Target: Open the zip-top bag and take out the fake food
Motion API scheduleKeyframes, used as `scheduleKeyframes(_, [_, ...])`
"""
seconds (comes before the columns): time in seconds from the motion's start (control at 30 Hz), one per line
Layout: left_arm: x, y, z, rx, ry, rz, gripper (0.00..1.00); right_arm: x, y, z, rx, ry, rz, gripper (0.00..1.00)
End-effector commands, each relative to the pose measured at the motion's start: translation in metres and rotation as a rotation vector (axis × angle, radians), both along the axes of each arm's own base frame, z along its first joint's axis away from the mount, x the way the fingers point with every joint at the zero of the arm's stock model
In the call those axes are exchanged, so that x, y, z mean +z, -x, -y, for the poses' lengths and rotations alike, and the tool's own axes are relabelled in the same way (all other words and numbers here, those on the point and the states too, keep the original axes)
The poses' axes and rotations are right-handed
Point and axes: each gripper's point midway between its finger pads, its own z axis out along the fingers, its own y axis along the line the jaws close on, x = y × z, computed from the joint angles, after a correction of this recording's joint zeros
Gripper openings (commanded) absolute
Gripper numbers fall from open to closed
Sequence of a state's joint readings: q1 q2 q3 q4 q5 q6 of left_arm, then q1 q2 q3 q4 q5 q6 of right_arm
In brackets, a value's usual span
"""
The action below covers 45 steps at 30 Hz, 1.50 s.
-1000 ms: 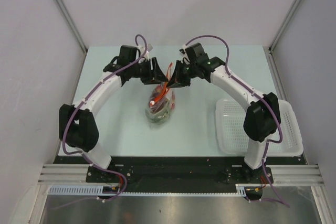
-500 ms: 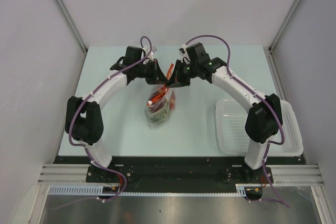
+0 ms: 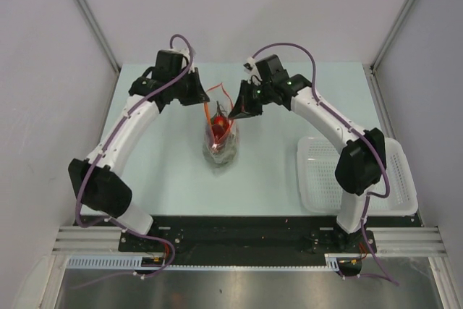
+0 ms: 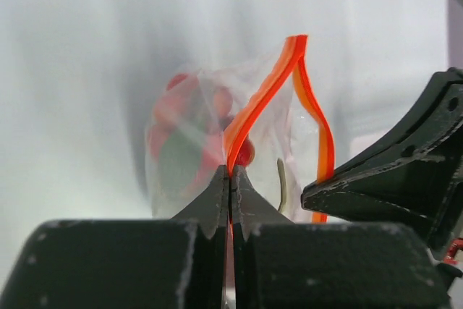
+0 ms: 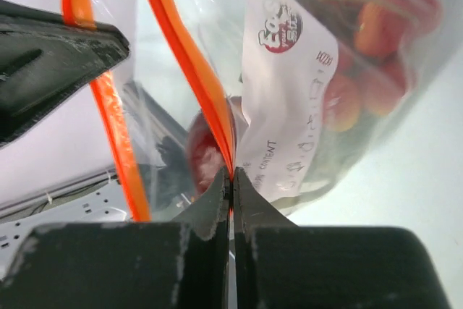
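**Two jaws on one bag mouth, lips parted**

One zip-top bag (image 3: 221, 139) rests on the bench (image 3: 166, 171), roughly mid-bench, mouth lifted toward the far side. Two arms reach in to it: left arm (image 3: 126, 124) from the bag's left, right arm (image 3: 325, 117) from its right.

Zip strip: two red-orange lips, apart, with a gap between them. Left jaws are pressed together on one lip (image 4: 253, 106). Right jaws are pressed together on the other lip (image 5: 195, 77). Each wrist view shows the opposite arm's black finger beside the second lip.

The fake food (image 3: 218, 127) is inside the bag, below the mouth. Through the plastic: one dark red rounded piece (image 5: 206, 150), one cluster of red-and-yellow bits (image 5: 369, 27), something greenish low in the bag (image 3: 221, 155). Exact piece count can't be told through the crinkles.

One white label (image 5: 282, 92) with a red logo shows on the bag wall.

One white mesh basket (image 3: 394, 200) sits well apart, to the bag's right, by the right arm's base.
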<state>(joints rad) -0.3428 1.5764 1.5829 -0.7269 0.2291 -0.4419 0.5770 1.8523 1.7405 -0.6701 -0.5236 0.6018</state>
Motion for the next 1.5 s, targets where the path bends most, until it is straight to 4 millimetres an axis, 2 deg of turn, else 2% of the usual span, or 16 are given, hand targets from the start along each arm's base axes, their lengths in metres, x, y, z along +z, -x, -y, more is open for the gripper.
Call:
scheduleKeyframes(0.0, [0.042,0.005,-0.047,0.145,-0.133,0.111,0.0,0.041,0.012,-0.042,0.147,-0.095,0.094,0.0])
scheduleKeyframes(0.1, [0.056,0.011,-0.054,0.162,-0.139,0.129,0.0,0.058,0.022,-0.058,0.192,-0.154,0.101,0.0])
scheduleKeyframes(0.2, [0.065,0.016,-0.056,0.166,-0.138,0.128,0.0,0.057,0.023,-0.054,0.186,-0.153,0.088,0.0])
scheduleKeyframes(0.3, [0.055,0.021,-0.058,0.146,-0.178,0.089,0.0,0.04,0.02,-0.037,0.153,-0.138,0.053,0.0])
scheduleKeyframes(0.33, [0.049,0.019,-0.066,0.166,-0.221,0.083,0.0,0.027,0.022,-0.027,0.139,-0.131,0.015,0.0])
scheduleKeyframes(0.43, [0.02,0.021,-0.069,0.115,-0.293,0.023,0.0,0.013,0.028,-0.023,0.144,-0.119,-0.001,0.0])
scheduleKeyframes(0.5, [0.007,0.025,-0.061,0.055,-0.281,-0.014,0.0,0.008,0.032,-0.023,0.152,-0.109,-0.009,0.0])
scheduleKeyframes(0.63, [0.008,0.023,-0.047,0.009,-0.224,-0.015,0.0,0.005,0.033,-0.024,0.158,-0.096,0.004,0.0])
scheduleKeyframes(0.87, [0.02,0.022,-0.056,0.019,-0.274,0.008,0.01,0.001,0.027,-0.01,0.141,-0.054,0.015,0.0])
scheduleKeyframes(0.97, [0.022,0.025,-0.053,0.015,-0.244,0.012,0.2,0.003,0.027,-0.009,0.146,-0.048,0.031,0.0])
scheduleKeyframes(1.0, [0.024,0.026,-0.05,0.012,-0.229,0.015,0.33,0.005,0.027,-0.009,0.145,-0.052,0.035,0.0])
scheduleKeyframes(1.07, [0.029,0.028,-0.05,0.027,-0.214,0.023,0.49,0.004,0.028,-0.008,0.144,-0.05,0.031,0.0])
scheduleKeyframes(1.1, [0.03,0.029,-0.05,0.027,-0.212,0.025,0.7,0.003,0.029,-0.008,0.147,-0.051,0.022,0.0])
scheduleKeyframes(1.13, [0.031,0.03,-0.05,0.026,-0.207,0.029,0.76,0.002,0.03,-0.009,0.151,-0.052,0.023,0.0])
scheduleKeyframes(1.3, [0.029,0.04,-0.046,-0.008,-0.215,0.027,0.82,0.003,0.028,-0.01,0.148,-0.064,0.018,0.0])
scheduleKeyframes(1.47, [0.02,0.047,-0.025,-0.04,-0.196,0.002,0.87,0.014,0.03,-0.013,0.145,-0.087,0.025,0.0])
